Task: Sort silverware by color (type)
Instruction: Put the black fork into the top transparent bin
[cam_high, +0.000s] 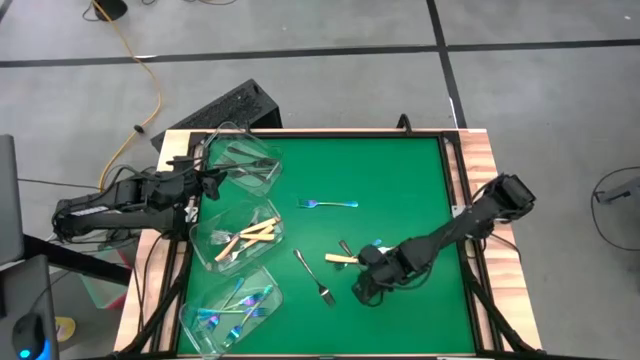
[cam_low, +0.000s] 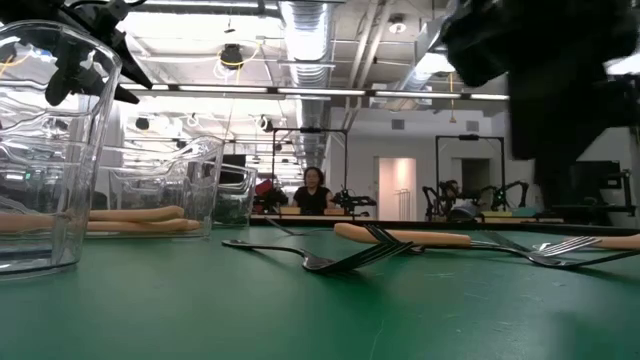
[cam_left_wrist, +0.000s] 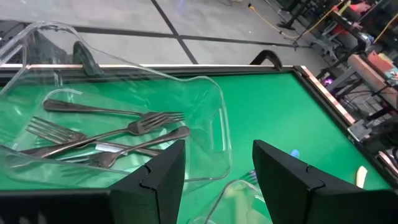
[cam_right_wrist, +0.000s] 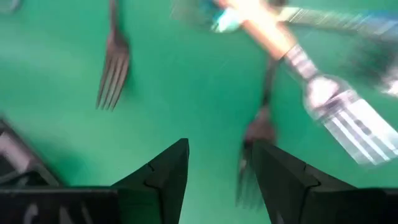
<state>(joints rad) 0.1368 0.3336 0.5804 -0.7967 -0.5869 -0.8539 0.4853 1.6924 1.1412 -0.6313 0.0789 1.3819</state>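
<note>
While left gripper (cam_high: 212, 183) hangs open over upper-left tub (cam_high: 262, 160), right gripper (cam_high: 360, 291) open, empty, lower-center mat (cam_high: 400, 180) by cream-handled fork (cam_high: 341, 259).

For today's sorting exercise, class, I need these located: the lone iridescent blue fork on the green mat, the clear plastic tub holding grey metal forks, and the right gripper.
Iridescent blue fork (cam_high: 328, 204), high view, mid-handle.
Clear plastic tub of grey forks (cam_high: 268, 150), high view, rim.
Right gripper (cam_high: 359, 293), high view, between its fingertips.
</note>
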